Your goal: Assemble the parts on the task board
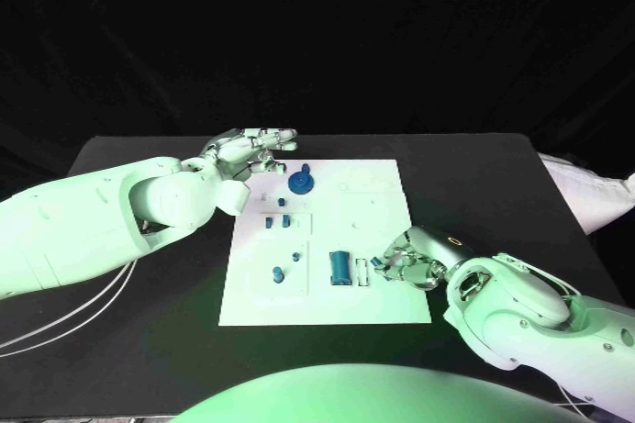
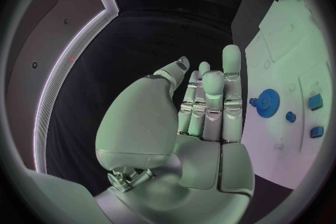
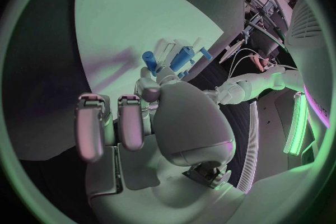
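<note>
**My two hands at the task board**

From my head view, the task board [image 1: 355,285] lies in the middle of the black table [image 1: 132,340]. My left hand [image 1: 248,150] hovers at the board's far left corner, fingers stretched out and slightly apart, holding nothing. Just beside it, on the board, stands a blue gear [image 1: 303,180]. Nearer to me on the board are two small blue blocks [image 1: 277,221], a small blue peg [image 1: 278,274] and a long blue bar [image 1: 340,266] sitting next to a pale slotted fixture [image 1: 362,270].

My right hand [image 1: 409,262] is at the board's right side, right against that fixture, with its fingers curled inward. From the head view I cannot tell whether they close on a part.

My left wrist view adds the palm side: the left hand [image 2: 206,117] is flat and bare, fingers straight, with the gear [image 2: 266,102] and the small blue pieces [image 2: 315,102] on the white board [image 2: 308,39] to the right of its fingers.

My right wrist view shows the palm side of the right hand [image 3: 150,123]: two fingers [image 3: 91,131] hang bent over the board [image 3: 133,22], and the others hold a blue peg [image 3: 149,60] near the blue bar [image 3: 183,57] by the fixture.
</note>
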You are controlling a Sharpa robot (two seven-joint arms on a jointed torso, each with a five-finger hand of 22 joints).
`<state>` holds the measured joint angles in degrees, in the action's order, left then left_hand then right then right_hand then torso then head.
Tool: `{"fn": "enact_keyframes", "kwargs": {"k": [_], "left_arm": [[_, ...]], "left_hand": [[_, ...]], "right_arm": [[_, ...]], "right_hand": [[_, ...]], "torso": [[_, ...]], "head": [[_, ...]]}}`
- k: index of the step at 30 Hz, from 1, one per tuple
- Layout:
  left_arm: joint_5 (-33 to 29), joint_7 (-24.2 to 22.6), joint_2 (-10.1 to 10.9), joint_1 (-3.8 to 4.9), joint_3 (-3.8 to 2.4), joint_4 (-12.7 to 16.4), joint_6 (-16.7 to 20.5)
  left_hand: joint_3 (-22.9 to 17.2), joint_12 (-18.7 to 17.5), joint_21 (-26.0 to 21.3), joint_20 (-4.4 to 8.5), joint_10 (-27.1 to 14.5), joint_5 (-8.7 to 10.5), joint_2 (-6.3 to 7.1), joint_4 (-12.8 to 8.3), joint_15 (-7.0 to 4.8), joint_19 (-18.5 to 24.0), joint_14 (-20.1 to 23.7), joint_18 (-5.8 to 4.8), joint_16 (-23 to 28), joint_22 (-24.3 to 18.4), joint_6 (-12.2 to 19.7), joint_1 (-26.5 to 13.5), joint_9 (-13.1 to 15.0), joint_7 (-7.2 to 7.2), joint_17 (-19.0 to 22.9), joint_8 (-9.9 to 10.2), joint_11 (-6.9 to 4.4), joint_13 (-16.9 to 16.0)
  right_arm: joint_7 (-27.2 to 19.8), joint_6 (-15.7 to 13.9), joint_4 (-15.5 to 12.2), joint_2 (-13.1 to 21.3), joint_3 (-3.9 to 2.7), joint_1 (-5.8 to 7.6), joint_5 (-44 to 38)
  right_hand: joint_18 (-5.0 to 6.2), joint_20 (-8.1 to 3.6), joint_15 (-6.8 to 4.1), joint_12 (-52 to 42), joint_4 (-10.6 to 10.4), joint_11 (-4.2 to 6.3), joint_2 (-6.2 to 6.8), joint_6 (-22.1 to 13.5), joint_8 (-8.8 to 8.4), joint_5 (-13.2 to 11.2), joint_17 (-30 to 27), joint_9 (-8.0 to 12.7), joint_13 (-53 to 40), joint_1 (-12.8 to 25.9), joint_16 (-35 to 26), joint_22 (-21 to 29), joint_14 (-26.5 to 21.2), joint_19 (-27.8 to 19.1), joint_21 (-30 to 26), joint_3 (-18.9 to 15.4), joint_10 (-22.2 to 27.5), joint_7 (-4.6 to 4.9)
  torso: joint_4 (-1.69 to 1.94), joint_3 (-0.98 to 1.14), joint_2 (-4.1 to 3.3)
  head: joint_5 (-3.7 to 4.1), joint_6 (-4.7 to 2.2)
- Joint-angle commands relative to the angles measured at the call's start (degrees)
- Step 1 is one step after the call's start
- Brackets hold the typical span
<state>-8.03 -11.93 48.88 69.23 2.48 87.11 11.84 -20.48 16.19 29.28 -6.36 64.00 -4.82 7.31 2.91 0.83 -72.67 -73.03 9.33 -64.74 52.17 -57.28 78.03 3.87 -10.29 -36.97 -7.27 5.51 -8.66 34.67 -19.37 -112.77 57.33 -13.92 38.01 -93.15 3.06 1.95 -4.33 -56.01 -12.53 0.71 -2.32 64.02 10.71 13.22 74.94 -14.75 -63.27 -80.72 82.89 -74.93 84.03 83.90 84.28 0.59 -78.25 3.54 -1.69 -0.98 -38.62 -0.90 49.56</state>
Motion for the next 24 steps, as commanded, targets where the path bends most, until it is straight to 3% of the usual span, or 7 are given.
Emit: {"fn": "enact_keyframes", "kwargs": {"k": [1, 5, 9, 24], "left_arm": [[0.28, -0.25, -0.1, 0.0, -0.03, 0.15, -1.06], [0.28, -0.25, -0.12, 0.0, -0.04, 0.2, -1.05], [0.28, -0.23, -0.11, 0.0, -0.04, 0.23, -1.01], [0.28, -0.05, -0.21, 0.0, -0.04, 0.26, -1.19]], "left_hand": [[0.31, 0.18, -0.37, -0.1, -0.36, -0.19, -0.31, 0.07, -0.02, 0.29, 0.25, 1.07, -0.2, -0.09, 0.39, 0.07, 0.06, 0.06, 0.07, -0.21, 0.13, -0.08], [0.31, 0.18, -0.37, -0.1, -0.36, -0.19, -0.31, 0.07, -0.02, 0.29, 0.25, 1.07, -0.2, -0.09, 0.39, 0.07, 0.06, 0.06, 0.07, -0.21, 0.13, -0.08], [0.31, 0.18, -0.37, -0.1, -0.36, -0.19, -0.31, 0.07, -0.02, 0.29, 0.25, 1.07, -0.2, -0.09, 0.39, 0.07, 0.06, 0.06, 0.07, -0.21, 0.13, -0.08], [0.31, 0.18, -0.37, -0.1, -0.36, -0.19, -0.31, 0.07, -0.02, 0.29, 0.25, 1.07, -0.2, -0.09, 0.39, 0.07, 0.06, 0.06, 0.07, -0.21, 0.13, -0.08]], "right_arm": [[0.42, -1.43, 0.1, -0.39, 0.01, -0.02, 3.94], [0.5, -0.29, 0.57, -0.91, 0.02, 0.01, 5.13], [0.57, 0.87, 1.04, -1.54, 0.02, 0.02, 5.87], [0.63, 1.7, 2.01, -3.43, 0.04, 0.11, 6.76]], "right_hand": [[-0.73, -0.47, -0.4, -0.1, -0.31, 0.21, 0.09, 0.5, -0.23, 0.56, 1.31, -0.13, -0.17, 0.76, 0.19, -4.58, 3.61, 1.37, 0.26, 0.34, -0.74, 0.09], [-0.73, -0.45, -0.37, -0.18, -0.82, 0.18, 0.51, 0.61, -0.37, 1.08, 1.4, -0.21, -0.3, 1.42, 0.23, -4.59, 3.62, 1.37, 0.26, 0.66, -0.83, 0.12], [-0.74, -0.43, -0.35, -0.28, -1.56, 0.15, 1.27, 0.82, -0.58, 3.33, 1.43, -0.39, -0.49, 2.46, 0.23, -4.64, 3.62, 1.39, 0.28, 0.96, -0.98, 0.15], [-0.76, -0.39, -0.35, -0.5, -2.8, 0.16, 1.53, 1.3, -0.66, 4.27, 1.71, -0.73, -0.77, 4.12, 0.36, -4.78, 3.66, 1.45, 0.34, 1.13, -1.28, 0.1]], "torso": [[-0.06, -0.03, 0.01], [-0.03, -0.06, 0.03], [-0.02, -0.01, -0.02], [-0.07, 0.05, -0.01]], "head": [[-0.08, 0.01], [-0.08, 0.03], [-0.14, 0.07], [-0.37, 0.25]]}}
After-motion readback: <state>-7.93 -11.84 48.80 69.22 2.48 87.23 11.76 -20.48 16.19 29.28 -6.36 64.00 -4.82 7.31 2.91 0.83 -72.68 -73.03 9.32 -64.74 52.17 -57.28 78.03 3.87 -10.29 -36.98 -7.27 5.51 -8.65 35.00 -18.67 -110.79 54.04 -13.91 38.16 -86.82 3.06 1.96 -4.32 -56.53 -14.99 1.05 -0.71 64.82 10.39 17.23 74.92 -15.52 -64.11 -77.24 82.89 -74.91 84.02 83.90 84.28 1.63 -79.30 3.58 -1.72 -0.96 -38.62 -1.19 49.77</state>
